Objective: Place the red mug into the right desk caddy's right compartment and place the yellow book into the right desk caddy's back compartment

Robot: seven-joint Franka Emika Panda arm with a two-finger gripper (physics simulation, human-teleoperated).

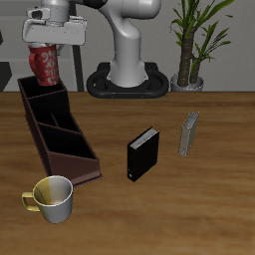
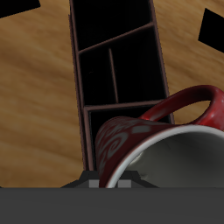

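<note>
My gripper (image 1: 47, 48) is shut on the red mug (image 1: 46, 66), holding it in the air above the far end of the right desk caddy (image 1: 55, 134). Seen from the wrist, the red mug (image 2: 149, 140) with its pale pattern and handle hangs over the caddy's end section (image 2: 118, 118), and the other sections (image 2: 118, 61) lie beyond it. The caddy is a long dark-brown box with slanted walls and dividers. The yellow book (image 1: 188, 134), thin and grey-beige, stands upright on the table well away from the caddy.
A thicker black book (image 1: 143, 153) stands upright between the caddy and the thin book. A yellow-and-white mug (image 1: 52, 196) sits near the table's front edge by the caddy's near end. The robot base (image 1: 127, 75) and a potted plant (image 1: 191, 45) stand at the back.
</note>
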